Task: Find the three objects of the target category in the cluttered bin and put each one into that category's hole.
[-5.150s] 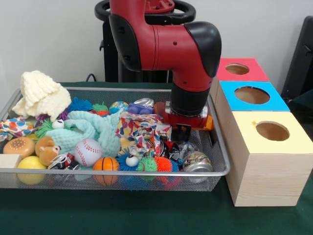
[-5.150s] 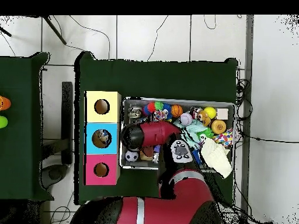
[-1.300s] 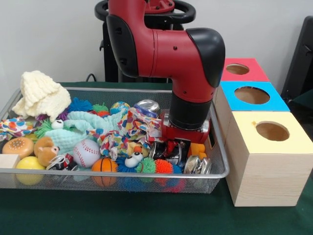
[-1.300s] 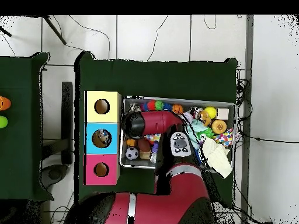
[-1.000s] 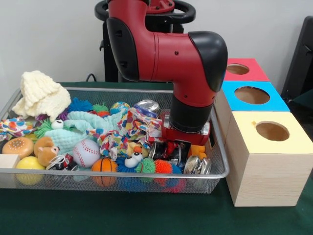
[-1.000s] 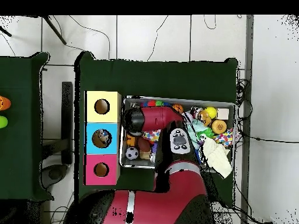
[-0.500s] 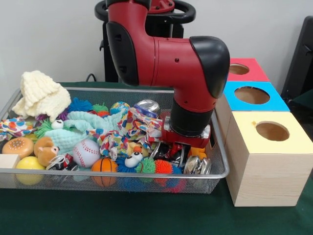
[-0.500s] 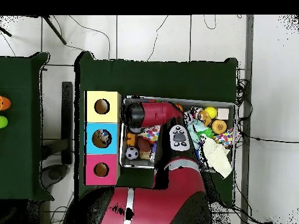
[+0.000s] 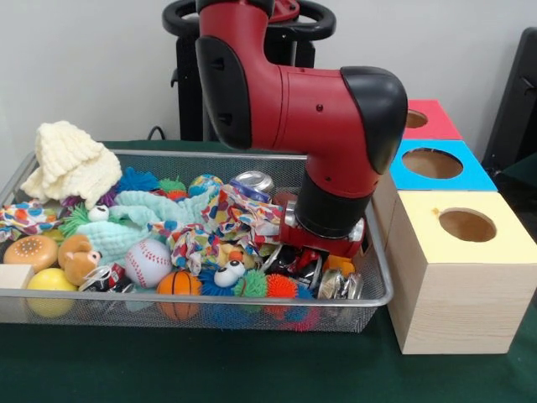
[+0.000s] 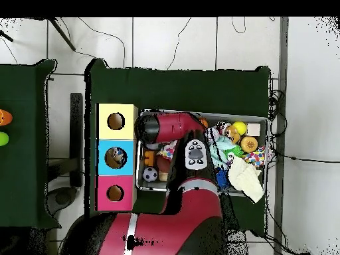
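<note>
My arm (image 9: 294,92) bends down into the mesh bin (image 9: 252,295), gripper (image 9: 306,262) buried among cans near the yellow box (image 9: 461,277); finger state — can't tell, probably hidden.

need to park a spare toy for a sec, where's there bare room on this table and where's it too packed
Bare green cloth runs along the front of the wire bin and the yellow box; in the overhead view another wide strip lies beside the bin. The bin itself is packed: balls, cloths and cans fill it, with the arm low over its box-side end.
</note>
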Robot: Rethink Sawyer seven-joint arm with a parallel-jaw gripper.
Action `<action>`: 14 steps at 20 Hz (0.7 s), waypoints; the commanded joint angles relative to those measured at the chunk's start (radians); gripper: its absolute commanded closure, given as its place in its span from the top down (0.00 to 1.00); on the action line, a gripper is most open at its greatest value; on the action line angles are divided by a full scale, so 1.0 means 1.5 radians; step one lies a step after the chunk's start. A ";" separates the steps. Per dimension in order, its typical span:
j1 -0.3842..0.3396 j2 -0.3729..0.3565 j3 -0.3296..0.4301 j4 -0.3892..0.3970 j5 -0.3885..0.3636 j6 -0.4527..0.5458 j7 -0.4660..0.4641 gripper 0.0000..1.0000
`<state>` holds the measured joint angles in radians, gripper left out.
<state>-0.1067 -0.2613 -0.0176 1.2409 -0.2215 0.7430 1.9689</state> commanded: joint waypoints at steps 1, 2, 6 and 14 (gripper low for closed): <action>-0.040 0.233 -0.023 -0.087 -0.058 -0.416 0.160 1.00; -0.039 0.233 -0.024 -0.087 -0.058 -0.420 0.160 1.00; -0.040 0.234 -0.023 -0.080 -0.045 -0.431 0.159 1.00; -0.025 0.233 -0.045 -0.064 -0.037 -0.460 0.171 1.00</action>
<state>-0.0730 -0.2418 -0.0922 1.2117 -0.2163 0.6884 1.9691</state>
